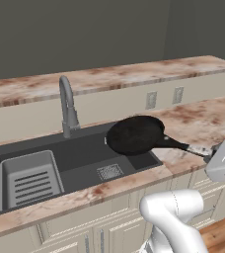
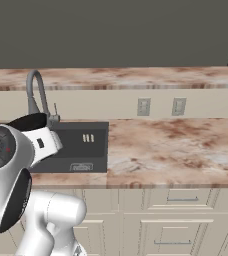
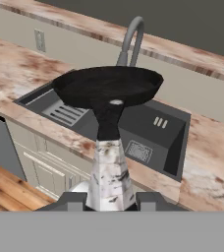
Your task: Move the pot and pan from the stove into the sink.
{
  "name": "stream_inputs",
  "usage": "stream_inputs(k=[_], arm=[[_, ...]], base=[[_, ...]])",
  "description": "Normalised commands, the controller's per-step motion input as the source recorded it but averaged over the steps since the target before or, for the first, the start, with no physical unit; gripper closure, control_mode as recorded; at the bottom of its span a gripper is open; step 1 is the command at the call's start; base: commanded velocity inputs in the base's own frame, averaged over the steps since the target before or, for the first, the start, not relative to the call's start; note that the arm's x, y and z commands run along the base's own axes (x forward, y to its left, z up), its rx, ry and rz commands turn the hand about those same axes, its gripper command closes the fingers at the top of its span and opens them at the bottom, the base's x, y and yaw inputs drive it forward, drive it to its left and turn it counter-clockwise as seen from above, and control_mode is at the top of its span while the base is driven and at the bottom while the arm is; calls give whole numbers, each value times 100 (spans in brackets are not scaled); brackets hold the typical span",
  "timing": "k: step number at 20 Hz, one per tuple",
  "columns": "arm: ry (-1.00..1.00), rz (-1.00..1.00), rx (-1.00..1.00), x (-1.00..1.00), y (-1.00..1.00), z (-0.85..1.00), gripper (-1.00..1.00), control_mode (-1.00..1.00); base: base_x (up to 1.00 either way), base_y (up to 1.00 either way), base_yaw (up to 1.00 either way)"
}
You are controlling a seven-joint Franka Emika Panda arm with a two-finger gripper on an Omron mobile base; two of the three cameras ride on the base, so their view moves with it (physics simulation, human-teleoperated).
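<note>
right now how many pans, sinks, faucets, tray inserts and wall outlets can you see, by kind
pan: 1, held by its handle in the gripper
sink: 1
faucet: 1
tray insert: 1
wall outlets: 2
total: 6

A marbled pink-and-brown bench (image 1: 193, 123) runs across the room, with a raised ledge (image 1: 109, 76) of the same stone behind it. On the pale wall strip between the two sit two grey outlets (image 1: 151, 100) side by side, seen also from the right base view (image 2: 143, 106). Below the bench are cream cabinet doors (image 2: 181, 225) and drawers with slim metal handles (image 2: 182, 199). A strip of wooden floor (image 1: 223, 232) shows at the lower right, and a dark grey wall (image 1: 85, 34) rises behind the ledge
</note>
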Motion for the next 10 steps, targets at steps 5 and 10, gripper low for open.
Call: stream_inputs(k=[5, 10], arm=[[2, 0, -1, 20, 2, -3, 100, -100], [10, 0, -3, 51, 6, -10, 100, -100]], base=[[0, 0, 0], [0, 0, 0]])
